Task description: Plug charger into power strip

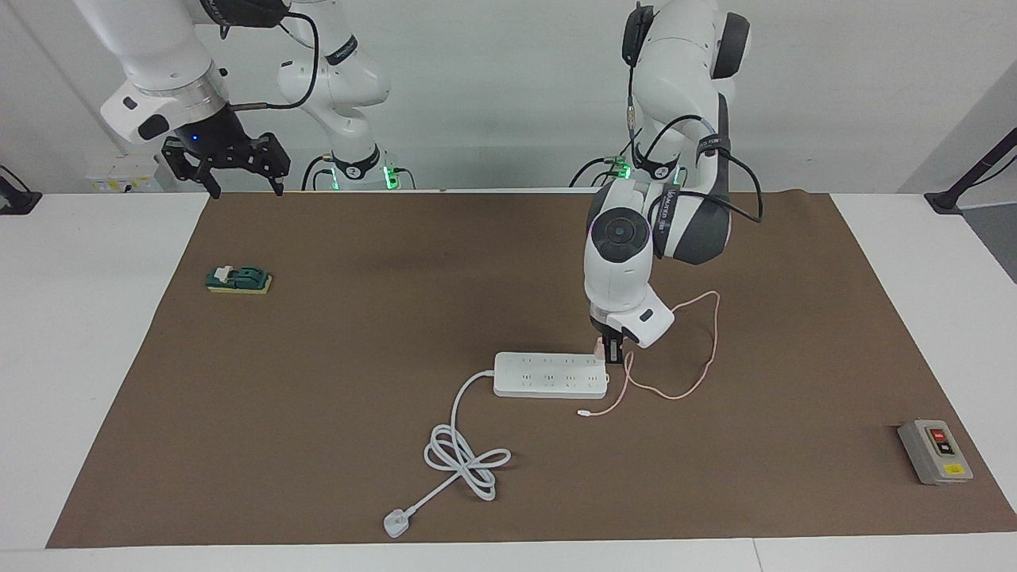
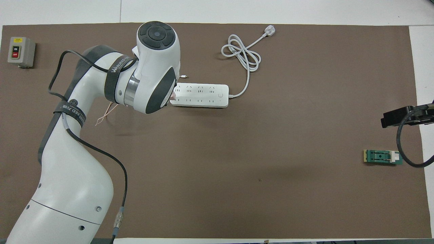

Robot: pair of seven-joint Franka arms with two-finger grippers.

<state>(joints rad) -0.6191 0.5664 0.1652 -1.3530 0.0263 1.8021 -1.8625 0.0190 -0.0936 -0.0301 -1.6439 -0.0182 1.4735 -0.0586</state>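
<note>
The white power strip (image 1: 551, 375) (image 2: 200, 96) lies flat near the middle of the brown mat. My left gripper (image 1: 608, 353) points straight down at the strip's end toward the left arm's end of the table, shut on the pale pink charger (image 1: 599, 345) (image 2: 173, 96). The charger is over the strip's last sockets; I cannot tell whether its pins are in. Its thin pink cable (image 1: 699, 373) (image 2: 106, 113) loops over the mat beside the strip. In the overhead view the left wrist hides the gripper. My right gripper (image 1: 242, 171) waits open, raised over the mat's edge.
The strip's thick white cord (image 1: 465, 461) (image 2: 241, 54) is coiled farther from the robots and ends in a white three-pin plug (image 1: 395, 523) (image 2: 269, 31). A grey switch box (image 1: 935, 451) (image 2: 21, 51) and a green block (image 1: 238, 280) (image 2: 383, 157) sit at the mat's two ends.
</note>
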